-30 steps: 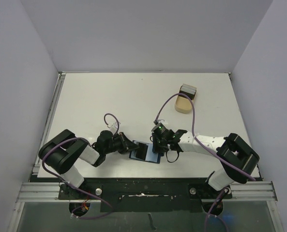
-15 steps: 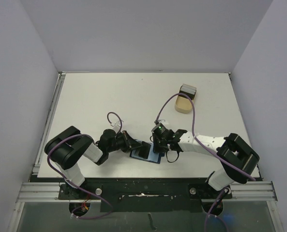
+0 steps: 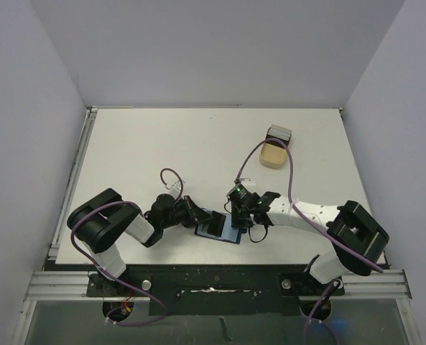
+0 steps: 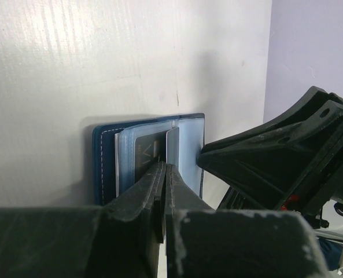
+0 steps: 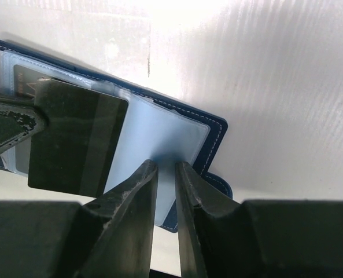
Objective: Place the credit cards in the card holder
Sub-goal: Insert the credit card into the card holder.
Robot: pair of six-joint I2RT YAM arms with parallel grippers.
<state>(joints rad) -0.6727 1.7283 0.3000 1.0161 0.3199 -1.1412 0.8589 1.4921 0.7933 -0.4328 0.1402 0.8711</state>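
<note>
The card holder (image 3: 229, 235) lies open on the table near the front edge, navy outside (image 5: 215, 136) with pale blue sleeves inside (image 4: 188, 145). My left gripper (image 3: 197, 214) is shut on a black credit card (image 5: 78, 139), which it holds edge-on (image 4: 172, 147) over the holder's left half. Its far end lies over a sleeve that holds a dark card. My right gripper (image 5: 165, 165) stands over the holder's right half, jaws a narrow gap apart, tips down on the pale blue sleeve with nothing between them. It reaches in from the right in the top view (image 3: 235, 215).
A tan oval dish (image 3: 273, 155) stands at the back right of the table, with more cards (image 3: 279, 134) standing on edge at its far end. Both arms' purple cables loop above the table beside the holder.
My left gripper has moved slightly right and kept the black card over the holder. My right gripper's jaws have parted slightly while staying on the sleeve.
</note>
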